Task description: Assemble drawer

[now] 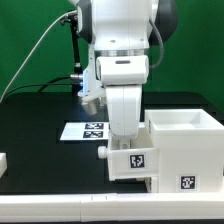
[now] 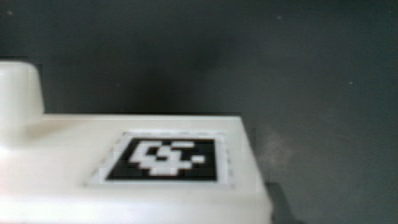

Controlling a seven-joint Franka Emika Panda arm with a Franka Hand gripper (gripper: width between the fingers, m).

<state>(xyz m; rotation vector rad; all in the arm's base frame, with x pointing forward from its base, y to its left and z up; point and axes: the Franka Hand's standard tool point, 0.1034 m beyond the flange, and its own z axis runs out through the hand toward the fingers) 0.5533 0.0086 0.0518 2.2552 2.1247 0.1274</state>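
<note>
Scanning from the exterior view's left: a white plastic piece [image 1: 3,160] sits at the table's edge, then the marker board [image 1: 84,130] lies flat on the black table [image 1: 40,115]. Right of it, the gripper [image 1: 122,140] hangs low with jaws shut over a small white box-shaped drawer part [image 1: 128,162], probably pushing it into the big white open-topped drawer housing [image 1: 190,150]. No readable writing, just black-and-white tags [image 2: 167,158].

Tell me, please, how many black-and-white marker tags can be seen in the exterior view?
4: two one above the other on the marker board, one on the small drawer part below the arm, one on the drawer box front. Others may be hidden behind the arm.
</note>
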